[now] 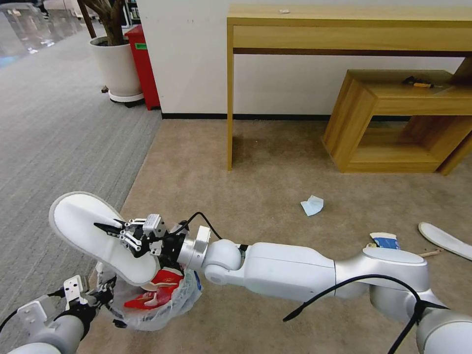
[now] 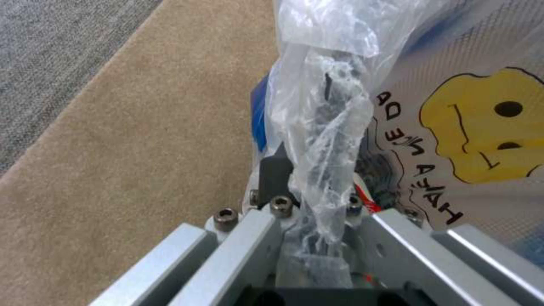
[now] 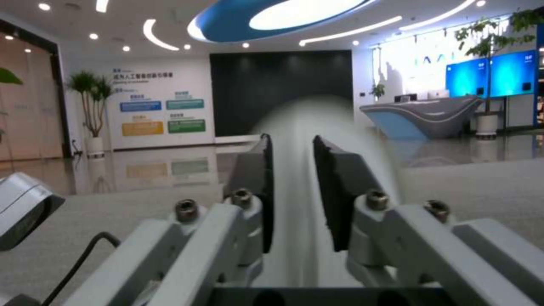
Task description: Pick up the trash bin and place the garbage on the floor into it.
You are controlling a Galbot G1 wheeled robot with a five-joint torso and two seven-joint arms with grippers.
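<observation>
Head camera looked down from above; left wrist camera sat close on the bin bag (image 2: 317, 140), right wrist faced the lobby.

The right arm reaches across the body toward the robot's left, forearm nearly level, wrist turned outward. The right gripper (image 1: 114, 231) is opening, its dark pads (image 3: 338, 187) on either side of a thin white edge between them. The left arm sits low at the robot's left, bent close to the base, and the left gripper (image 1: 101, 295) is clamped on crinkled plastic, fingers (image 2: 276, 176) drawn together.
</observation>
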